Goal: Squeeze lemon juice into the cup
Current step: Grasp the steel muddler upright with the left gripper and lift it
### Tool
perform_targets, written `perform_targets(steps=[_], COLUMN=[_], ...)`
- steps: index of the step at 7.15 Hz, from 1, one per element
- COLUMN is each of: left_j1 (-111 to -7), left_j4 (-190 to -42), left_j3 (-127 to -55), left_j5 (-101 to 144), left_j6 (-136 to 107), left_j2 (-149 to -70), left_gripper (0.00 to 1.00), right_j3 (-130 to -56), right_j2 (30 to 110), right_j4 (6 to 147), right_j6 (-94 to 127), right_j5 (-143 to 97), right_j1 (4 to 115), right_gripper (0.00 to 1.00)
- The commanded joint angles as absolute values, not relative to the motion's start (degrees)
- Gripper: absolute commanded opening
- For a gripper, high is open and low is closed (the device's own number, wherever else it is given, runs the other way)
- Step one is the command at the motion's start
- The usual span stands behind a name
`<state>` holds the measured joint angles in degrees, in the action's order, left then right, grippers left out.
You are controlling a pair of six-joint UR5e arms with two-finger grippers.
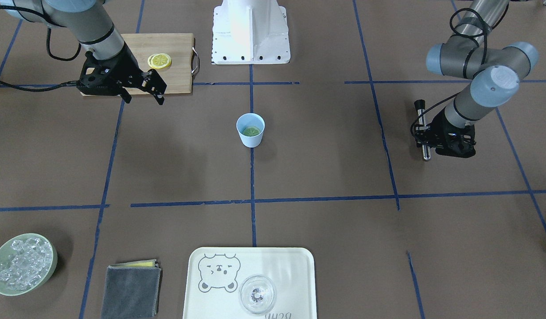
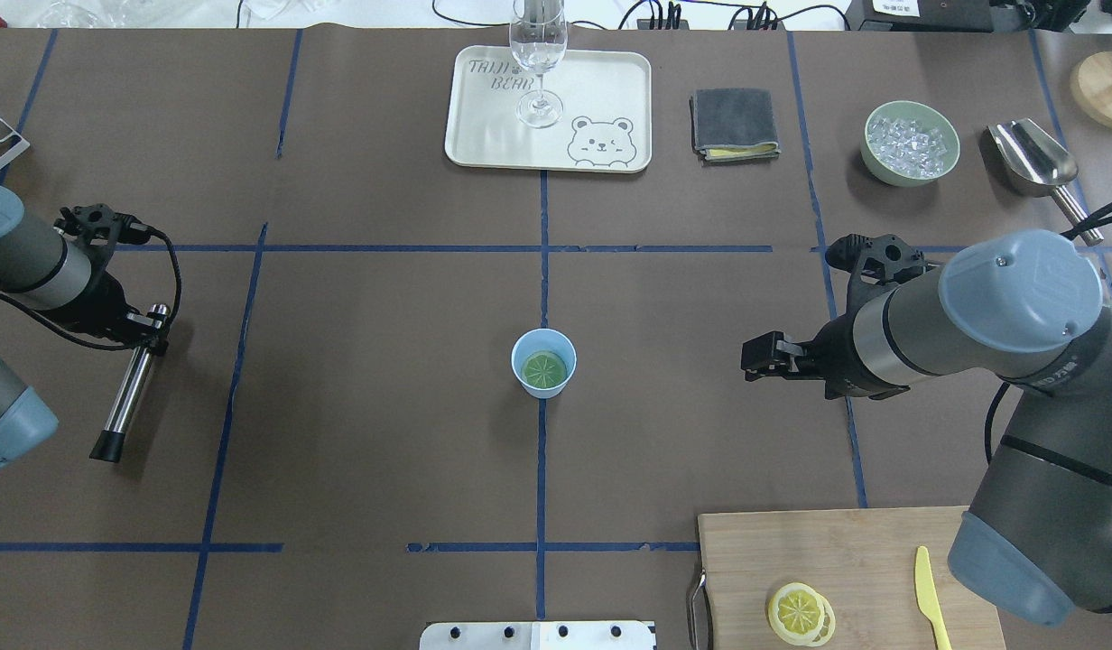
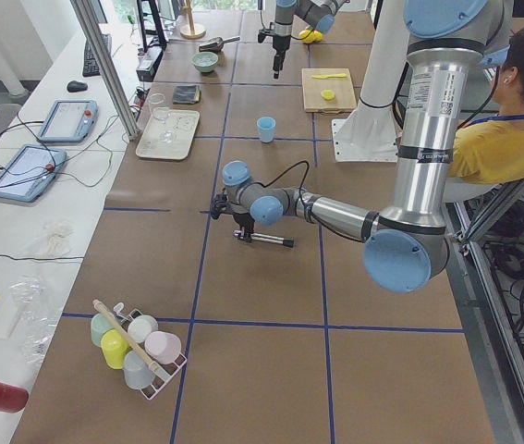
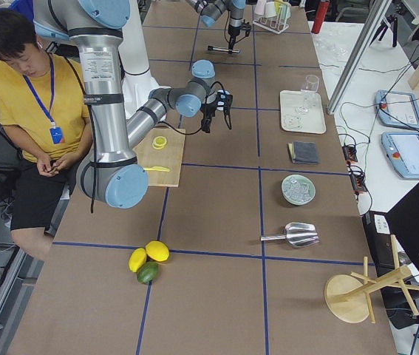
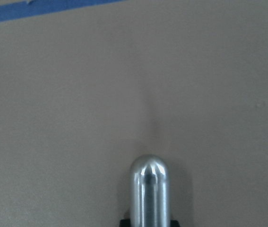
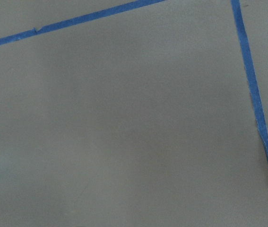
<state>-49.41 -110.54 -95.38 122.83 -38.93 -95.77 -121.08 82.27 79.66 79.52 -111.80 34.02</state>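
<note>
The light-blue cup (image 2: 543, 363) stands upright at the table's middle, also in the front view (image 1: 250, 129). A greenish lemon slice (image 2: 544, 368) lies flat inside it (image 1: 251, 131). Two more yellow lemon slices (image 2: 800, 614) lie stacked on the wooden cutting board (image 2: 845, 560). My right gripper (image 2: 762, 355) is open and empty, above the table to the cup's right, its fingers spread in the front view (image 1: 143, 98). My left gripper (image 2: 152, 327) is shut on a metal rod (image 2: 130, 388) far left of the cup. The rod's rounded tip shows in the left wrist view (image 5: 148, 189).
A cream bear tray (image 2: 484, 135) with a clear stemmed glass (image 2: 538, 63) stands at the far middle. A grey cloth (image 2: 735, 124), a green bowl of ice (image 2: 911, 143) and a metal scoop (image 2: 1034, 162) lie far right. A yellow knife (image 2: 928, 596) lies on the board.
</note>
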Motion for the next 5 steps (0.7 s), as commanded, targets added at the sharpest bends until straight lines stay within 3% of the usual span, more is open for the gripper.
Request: perform_targets(steps=[1,3,5], left_j1=[-49.57,-49.57,-47.65], left_j4=[-109.78,-109.42,-109.34], left_j3=[-103.83,-113.60,-118.46], left_j5=[118.13,118.21,115.42], left_j6=[-39.02,-39.46,-39.20], left_j2=[-94.41,-94.65,-100.68], left_gripper=[0.00,0.00,0.00], right_j3=[-121.29,-121.29,-121.12], right_j2=[82.27,82.35,82.44], right_j4=[79.63,79.63,79.63], right_j6=[79.89,79.81,79.80], right_j5=[-111.97,-112.06,-111.97], right_j1=[34.01,34.19,34.19], right_gripper=[1.00,1.00,1.00])
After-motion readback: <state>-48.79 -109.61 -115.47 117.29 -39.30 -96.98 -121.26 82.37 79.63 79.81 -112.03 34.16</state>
